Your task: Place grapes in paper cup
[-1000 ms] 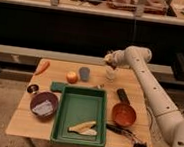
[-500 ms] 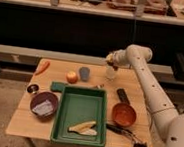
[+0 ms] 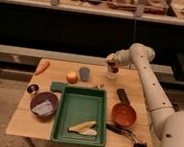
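My gripper point(image 3: 112, 64) hangs at the back right of the wooden table point(image 3: 24, 117), directly over the pale paper cup point(image 3: 111, 76). It is shut on the grapes point(image 3: 114, 69), a small dark clump held just above the cup's rim. The cup stands upright, partly hidden behind the gripper and the grapes.
A grey-blue cup point(image 3: 84, 73), an orange fruit point(image 3: 72, 77) and a carrot point(image 3: 42, 67) lie to the cup's left. A green tray point(image 3: 66, 117) holding a banana peel point(image 3: 83, 127) fills the middle. A purple bowl point(image 3: 44, 105) sits front left, an orange bowl point(image 3: 123, 114) and a black object point(image 3: 123, 96) right.
The gripper with the grapes has come down slightly toward the paper cup. Nothing else on the table has moved.
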